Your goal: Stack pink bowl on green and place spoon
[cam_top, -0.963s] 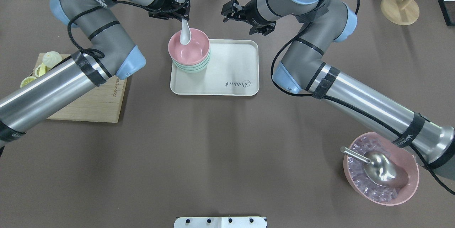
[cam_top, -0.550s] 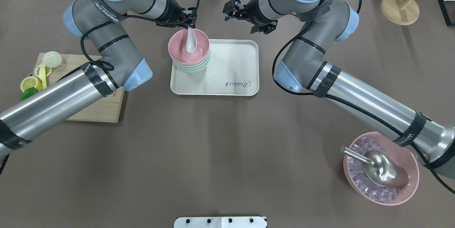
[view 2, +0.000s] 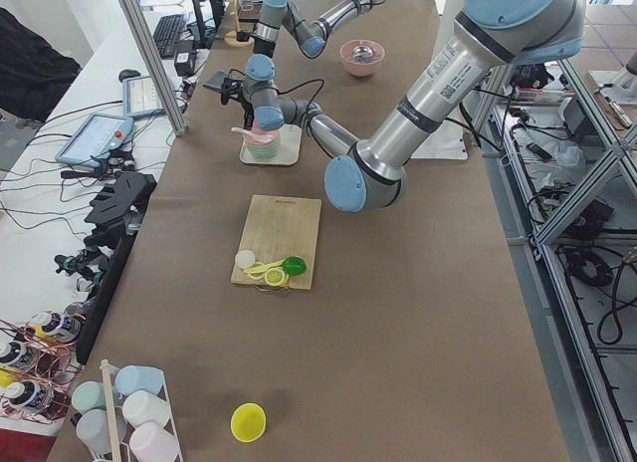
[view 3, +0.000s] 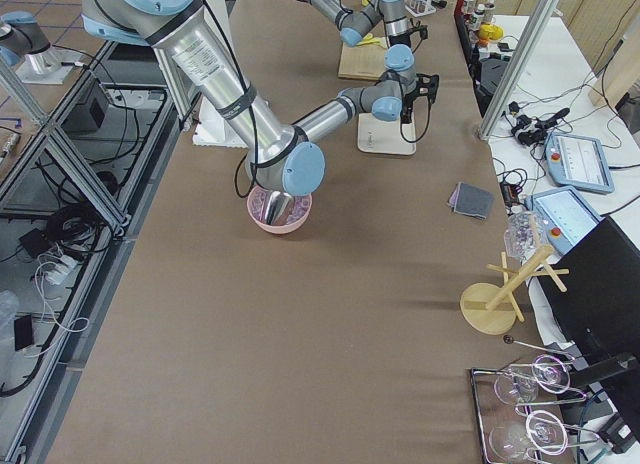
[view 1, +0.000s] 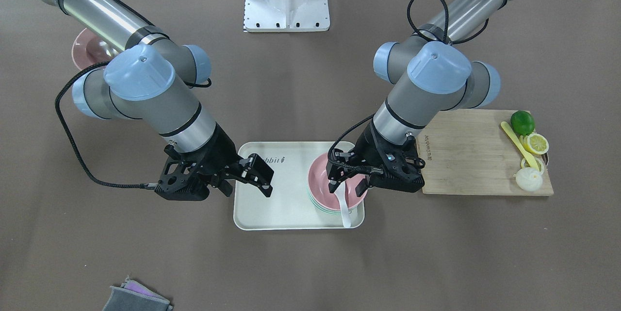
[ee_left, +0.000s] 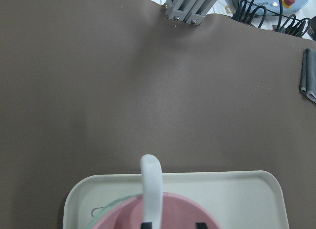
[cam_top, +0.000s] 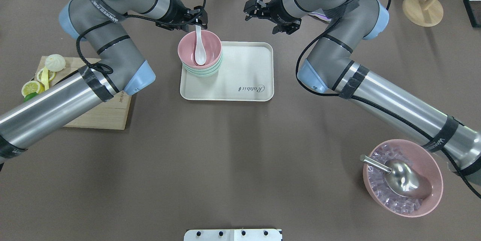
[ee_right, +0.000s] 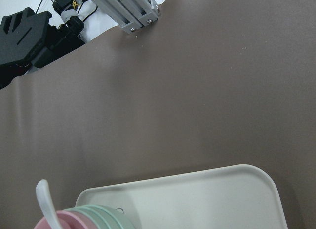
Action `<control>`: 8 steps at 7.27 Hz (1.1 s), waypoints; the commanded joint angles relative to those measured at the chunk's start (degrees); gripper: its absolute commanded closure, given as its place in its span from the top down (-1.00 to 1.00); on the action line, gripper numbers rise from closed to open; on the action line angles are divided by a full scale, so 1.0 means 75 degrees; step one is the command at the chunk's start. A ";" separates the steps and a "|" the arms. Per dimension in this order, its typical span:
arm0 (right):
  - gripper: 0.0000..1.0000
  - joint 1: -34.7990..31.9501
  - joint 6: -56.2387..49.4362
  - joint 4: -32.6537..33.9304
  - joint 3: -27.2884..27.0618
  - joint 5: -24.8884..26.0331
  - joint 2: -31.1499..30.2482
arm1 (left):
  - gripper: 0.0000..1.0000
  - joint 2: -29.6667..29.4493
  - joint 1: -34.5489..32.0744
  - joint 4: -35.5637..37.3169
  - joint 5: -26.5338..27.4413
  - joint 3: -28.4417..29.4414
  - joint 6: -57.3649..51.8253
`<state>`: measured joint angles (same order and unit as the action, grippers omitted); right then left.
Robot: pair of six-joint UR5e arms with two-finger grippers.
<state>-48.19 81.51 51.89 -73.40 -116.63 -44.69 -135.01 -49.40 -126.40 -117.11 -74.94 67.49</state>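
The pink bowl (cam_top: 210, 47) sits nested on top of the green bowls (cam_top: 206, 72) at the far left corner of a cream tray (cam_top: 240, 71). The white spoon (cam_top: 199, 51) lies in the pink bowl, scoop down inside and handle resting over the far rim. My left gripper (cam_top: 197, 21) hovers at the handle's end. In the left wrist view its fingertips (ee_left: 200, 224) stand wider than the handle (ee_left: 152, 189), so it is open. My right gripper (cam_top: 248, 12) is open and empty, above the tray near its far right corner.
A wooden cutting board (cam_top: 97, 117) with lemon slices, a lime and a bun lies at the left. A pink bowl of ice with a steel scoop (cam_top: 402, 182) sits front right. A wooden stand (cam_top: 422, 8) is far right. A grey cloth (view 1: 136, 299) lies on the operators' side.
My left gripper brought the spoon down into the pink bowl and let go; the spoon now rests there. My right arm drew a little to the right, away from the bowls.
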 commanded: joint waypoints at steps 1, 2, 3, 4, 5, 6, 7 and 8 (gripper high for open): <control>1.00 -0.0766 -0.0669 0.0042 -0.0022 -0.1084 -0.0436 | 0.97 0.0129 -0.1270 0.0446 -0.1639 -0.0342 -0.0162; 1.00 -0.1362 -0.1426 0.0053 -0.0033 -0.1635 -0.1042 | 0.97 0.0862 -0.1857 0.0447 -0.2042 -0.0958 -0.0604; 1.00 -0.1855 -0.2513 0.0274 -0.0034 -0.1908 -0.1663 | 0.97 0.1681 -0.2350 0.0482 -0.2208 -0.1521 -0.1502; 1.00 -0.2324 -0.3788 0.0984 -0.0045 -0.2015 -0.2076 | 0.97 0.2223 -0.3005 0.0865 -0.2233 -0.1794 -0.2207; 1.00 -0.2654 -0.5274 0.2012 -0.0150 -0.1935 -0.2393 | 0.97 0.2333 -0.3278 0.2110 -0.2234 -0.2052 -0.3177; 1.00 -0.2935 -0.6612 0.2718 -0.0464 -0.1853 -0.3092 | 0.97 0.2601 -0.3560 0.3886 -0.2152 -0.2379 -0.4671; 1.00 -0.3379 -0.7959 0.3131 -0.0548 -0.1829 -0.3749 | 0.97 0.3114 -0.3876 0.4901 -0.2117 -0.2452 -0.6531; 1.00 -0.3697 -0.8622 0.3240 -0.0538 -0.1817 -0.4336 | 0.97 0.3861 -0.4192 0.4923 -0.1966 -0.2430 -0.7478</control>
<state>-72.67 25.53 73.60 -76.98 -130.46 -71.59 -111.74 -77.94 -93.93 -132.83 -92.72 22.68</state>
